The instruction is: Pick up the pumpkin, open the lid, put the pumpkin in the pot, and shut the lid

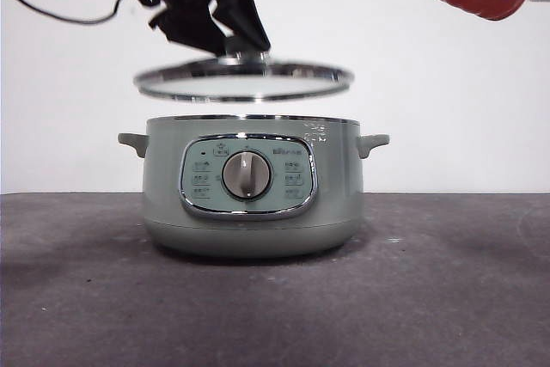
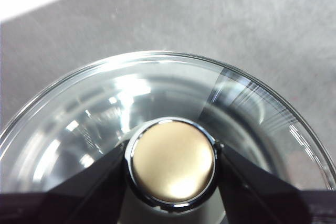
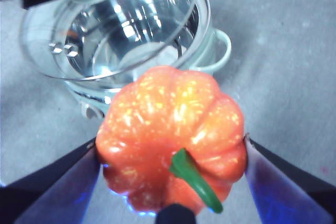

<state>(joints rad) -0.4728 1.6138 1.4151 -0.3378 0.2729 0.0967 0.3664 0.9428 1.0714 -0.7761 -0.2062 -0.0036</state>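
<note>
Orange pumpkin (image 3: 170, 145): clamped in right gripper (image 3: 170, 153), high beside pot (image 1: 252, 191).
Lid (image 1: 244, 81): knob pinched by left gripper (image 2: 172, 161), above pot.

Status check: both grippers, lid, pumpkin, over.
Left gripper shut on lid knob, lid lifted clear above pot. Right gripper holds pumpkin high, beside pot. Lid still blocking the opening.

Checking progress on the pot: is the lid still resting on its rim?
No, the lid hangs clear above the pot, held by the left claw.

Grey table (image 1: 86, 298), white wall (image 1: 69, 109), black cable (image 1: 51, 13).
</note>
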